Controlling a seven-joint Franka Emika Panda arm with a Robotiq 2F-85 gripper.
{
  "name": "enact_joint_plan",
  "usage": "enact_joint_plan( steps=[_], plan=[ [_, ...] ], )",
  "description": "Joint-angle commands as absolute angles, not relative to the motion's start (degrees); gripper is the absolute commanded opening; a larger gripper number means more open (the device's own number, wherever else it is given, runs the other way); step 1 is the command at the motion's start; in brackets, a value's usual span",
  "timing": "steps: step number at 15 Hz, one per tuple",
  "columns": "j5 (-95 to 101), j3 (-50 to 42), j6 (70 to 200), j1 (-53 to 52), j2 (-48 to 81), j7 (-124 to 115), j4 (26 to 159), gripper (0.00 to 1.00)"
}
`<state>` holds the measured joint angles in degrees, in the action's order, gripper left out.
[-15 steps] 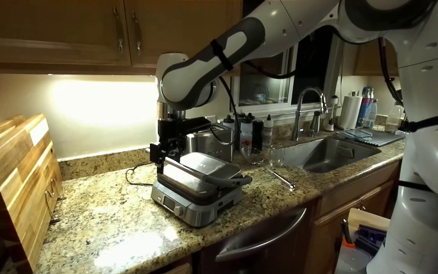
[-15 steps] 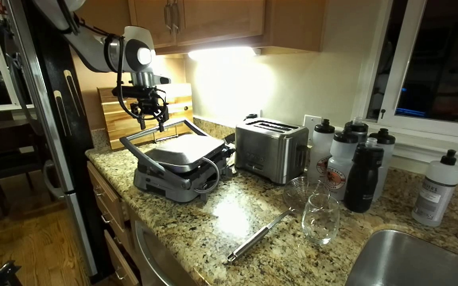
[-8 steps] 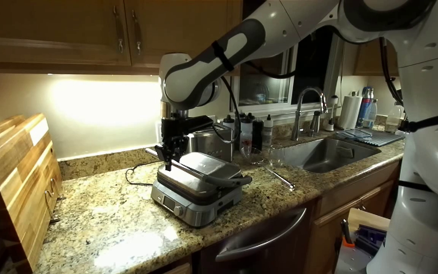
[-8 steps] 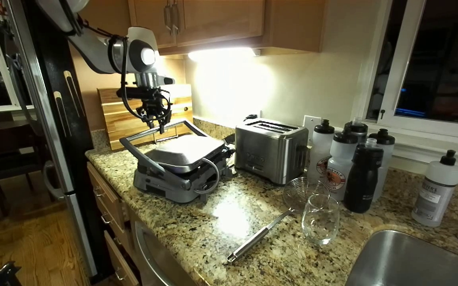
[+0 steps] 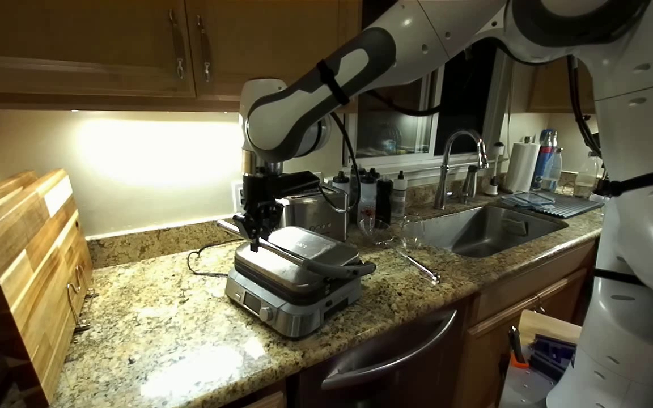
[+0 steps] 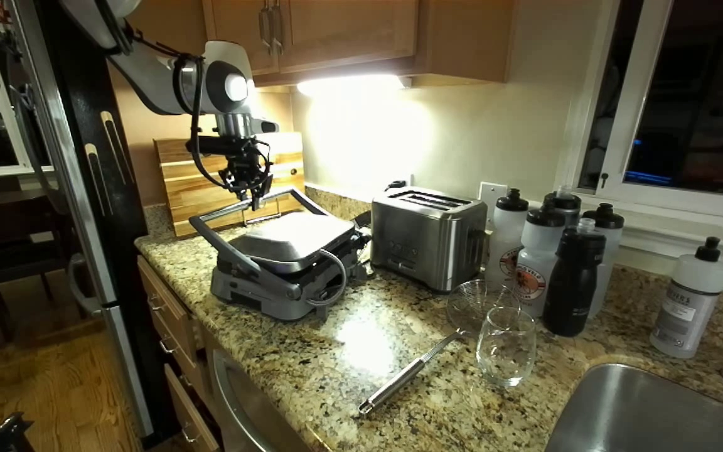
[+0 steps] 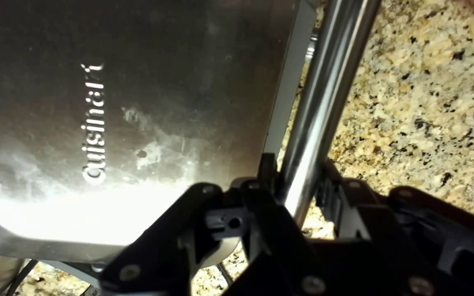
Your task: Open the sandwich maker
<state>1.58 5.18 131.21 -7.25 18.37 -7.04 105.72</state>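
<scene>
The sandwich maker (image 5: pixel 310 248) rests on the granite counter with its silver lid (image 6: pixel 302 233) down over the base. Its bar handle (image 7: pixel 335 78) runs along the front, seen in the wrist view as a shiny tube beside the lid. My gripper (image 7: pixel 296 179) is shut on that bar, a dark finger on each side of it. In both exterior views the gripper (image 5: pixel 254 243) points down at the handle, near the bar's middle. The dark cooking plates inside are hidden.
A steel toaster (image 6: pixel 427 242) stands close behind the sandwich maker. Several bottles (image 6: pixel 572 282), a strainer's metal handle (image 6: pixel 396 382) and a clear glass (image 6: pixel 506 348) are farther along, before the sink (image 6: pixel 587 383). Wooden boards (image 5: pixel 37 266) stand at the opposite end. Cabinets (image 5: pixel 270 51) hang above.
The gripper's fingers have drawn together onto the handle bar. The wrist has shifted slightly toward the toaster. The sandwich maker and its lid have not visibly moved.
</scene>
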Motion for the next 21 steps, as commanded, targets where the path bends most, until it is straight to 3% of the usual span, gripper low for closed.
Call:
enact_joint_plan(
  steps=[1, 21],
  plan=[
    [0.54, 4.87, 129.13, -6.53, 14.66, -5.76, 106.48, 0.12],
    [3.48, -4.09, 122.22, 1.94, 1.24, -11.98, 108.86, 0.11]
  ],
)
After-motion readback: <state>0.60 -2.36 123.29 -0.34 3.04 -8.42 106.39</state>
